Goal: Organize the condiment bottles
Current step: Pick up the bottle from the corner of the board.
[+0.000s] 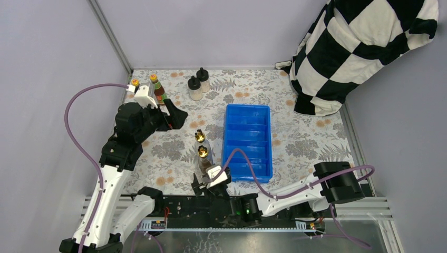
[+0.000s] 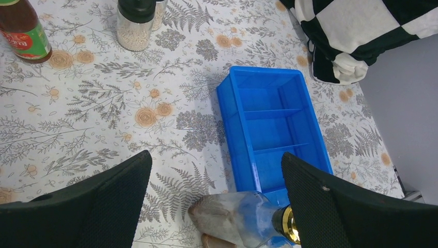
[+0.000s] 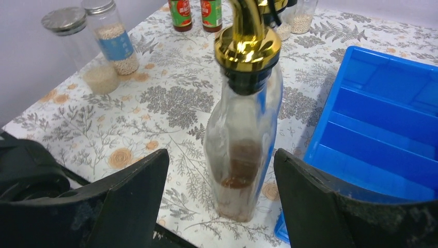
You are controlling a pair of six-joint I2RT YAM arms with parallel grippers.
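Two tall clear gold-spouted bottles [image 1: 200, 138] [image 1: 203, 154] stand upright left of the blue tray. My right gripper [image 1: 210, 182] is open just short of the nearer one [image 3: 243, 129]; its fingers [image 3: 129, 196] stand apart from the glass. My left gripper [image 1: 168, 109] is open and empty, hovering right of the two orange-capped sauce bottles [image 1: 136, 84] [image 1: 154, 79]. In the left wrist view, the gripper [image 2: 217, 191] looks down on a gold-spouted bottle [image 2: 243, 217]. Two black-capped pale bottles [image 1: 195, 87] [image 1: 203, 79] stand at the back. Two silver-lidded jars [image 3: 64, 23] [image 3: 106, 31] show only in the right wrist view.
The blue divided tray [image 1: 248, 113] lies mid-table with nothing in it; it also shows in the left wrist view [image 2: 227, 103]. A black-and-white checked cloth [image 1: 358, 47] hangs over the back right corner. Grey walls close the left and back.
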